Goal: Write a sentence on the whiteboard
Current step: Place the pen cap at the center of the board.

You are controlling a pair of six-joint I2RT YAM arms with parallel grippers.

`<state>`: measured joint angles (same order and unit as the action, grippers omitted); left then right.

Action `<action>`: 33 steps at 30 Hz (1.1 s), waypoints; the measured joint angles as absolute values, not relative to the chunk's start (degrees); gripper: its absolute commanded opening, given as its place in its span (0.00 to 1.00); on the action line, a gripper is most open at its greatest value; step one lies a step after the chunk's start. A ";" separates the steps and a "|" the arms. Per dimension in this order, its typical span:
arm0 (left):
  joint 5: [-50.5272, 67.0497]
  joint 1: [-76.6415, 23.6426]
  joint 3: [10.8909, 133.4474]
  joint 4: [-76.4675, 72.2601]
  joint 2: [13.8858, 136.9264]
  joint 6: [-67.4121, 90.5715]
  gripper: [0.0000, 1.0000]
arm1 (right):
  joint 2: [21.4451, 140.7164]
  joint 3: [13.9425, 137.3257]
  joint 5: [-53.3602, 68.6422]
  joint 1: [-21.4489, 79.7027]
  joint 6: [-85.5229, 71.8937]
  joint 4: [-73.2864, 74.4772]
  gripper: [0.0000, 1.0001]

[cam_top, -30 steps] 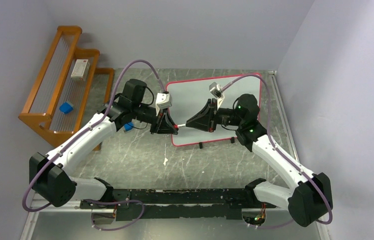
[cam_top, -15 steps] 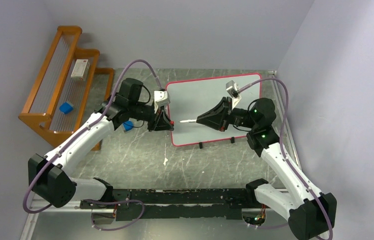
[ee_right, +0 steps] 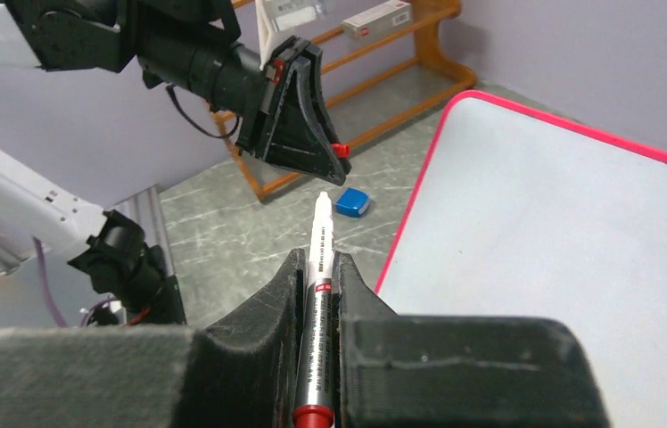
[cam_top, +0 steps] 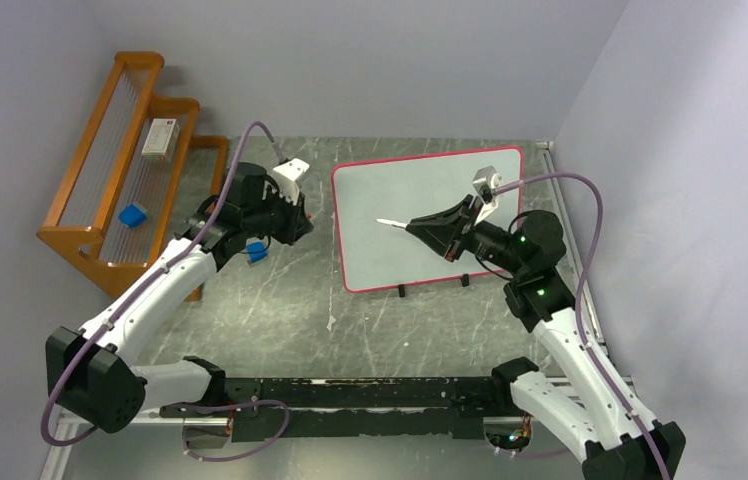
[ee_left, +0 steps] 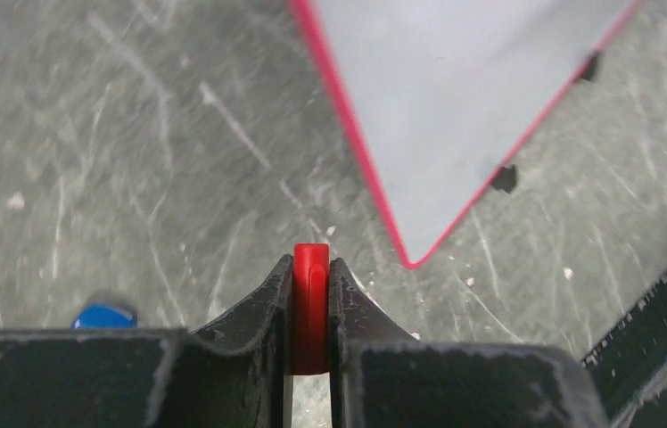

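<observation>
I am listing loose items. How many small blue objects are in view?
2. One blue object lies on the wooden rack; the other blue object lies on the table by the left arm. More may be hidden.

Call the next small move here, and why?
Probably lower the left gripper to put the red cap down on the table. The marker is uncapped, its red cap clamped in the left gripper, and the board bears no writing.

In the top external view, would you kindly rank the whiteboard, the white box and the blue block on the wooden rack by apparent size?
1. whiteboard, by far the largest
2. white box
3. blue block, smallest
</observation>
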<state>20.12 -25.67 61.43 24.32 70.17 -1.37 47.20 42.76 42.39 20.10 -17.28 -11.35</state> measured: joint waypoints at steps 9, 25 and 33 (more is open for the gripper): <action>2.87 -25.43 55.05 23.33 74.11 9.98 0.05 | 43.90 40.97 35.27 21.96 -13.45 -8.21 0.00; -9.56 -25.43 54.98 22.22 93.73 16.58 0.09 | 41.50 39.44 30.52 24.71 -9.78 -5.56 0.00; -9.93 -25.43 56.49 22.00 98.41 17.10 0.20 | 41.25 39.44 29.58 25.56 -8.97 -5.02 0.00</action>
